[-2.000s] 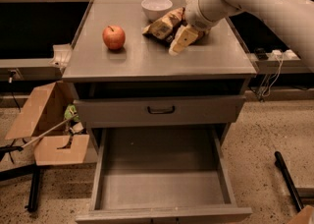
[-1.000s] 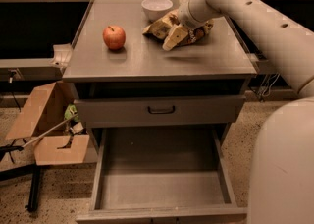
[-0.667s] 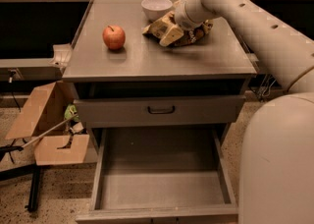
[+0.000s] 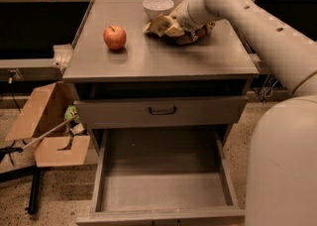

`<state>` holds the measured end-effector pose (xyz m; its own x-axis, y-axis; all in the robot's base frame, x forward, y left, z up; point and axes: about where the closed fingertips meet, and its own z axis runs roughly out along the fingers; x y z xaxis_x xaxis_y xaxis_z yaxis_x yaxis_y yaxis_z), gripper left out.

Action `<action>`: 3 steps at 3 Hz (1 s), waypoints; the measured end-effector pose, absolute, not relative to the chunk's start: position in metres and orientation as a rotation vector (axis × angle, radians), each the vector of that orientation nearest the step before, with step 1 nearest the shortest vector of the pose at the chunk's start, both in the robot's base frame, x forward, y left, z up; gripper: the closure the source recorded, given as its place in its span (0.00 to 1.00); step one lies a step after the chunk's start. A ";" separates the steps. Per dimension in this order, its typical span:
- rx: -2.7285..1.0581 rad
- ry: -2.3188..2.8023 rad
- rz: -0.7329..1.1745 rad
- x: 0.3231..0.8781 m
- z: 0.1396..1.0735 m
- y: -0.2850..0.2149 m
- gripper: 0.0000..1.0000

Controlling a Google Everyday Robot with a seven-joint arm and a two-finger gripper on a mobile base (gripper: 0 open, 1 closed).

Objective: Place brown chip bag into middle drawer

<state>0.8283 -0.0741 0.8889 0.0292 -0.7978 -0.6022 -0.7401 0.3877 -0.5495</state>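
The brown chip bag point(image 4: 194, 33) lies crumpled at the back right of the grey cabinet top point(image 4: 148, 61), next to the white bowl. My gripper point(image 4: 167, 26) is down at the bag's left end, touching or right over it, and the pale arm point(image 4: 233, 7) hides part of the bag. The middle drawer point(image 4: 163, 178) is pulled out wide open at the bottom, its flat grey floor bare.
A red apple point(image 4: 114, 37) sits on the left of the cabinet top. A white bowl point(image 4: 158, 7) stands at the back, just left of the gripper. A shut drawer with a black handle point(image 4: 162, 110) is above the open one. A cardboard box point(image 4: 47, 133) stands on the floor at left.
The gripper has shifted left and back along the bag toward the bowl. The arm now fills more of the right side. The bag, apple and drawer have stayed in place.
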 end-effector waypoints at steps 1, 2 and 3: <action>-1.317 1.632 -0.100 0.799 0.927 -0.083 0.96; -1.268 1.536 -0.145 0.748 0.970 -0.100 1.00; -1.269 1.536 -0.144 0.748 0.969 -0.099 1.00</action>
<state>0.7481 -0.0993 0.9693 0.1571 -0.7561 -0.6354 -0.6251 0.4220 -0.6567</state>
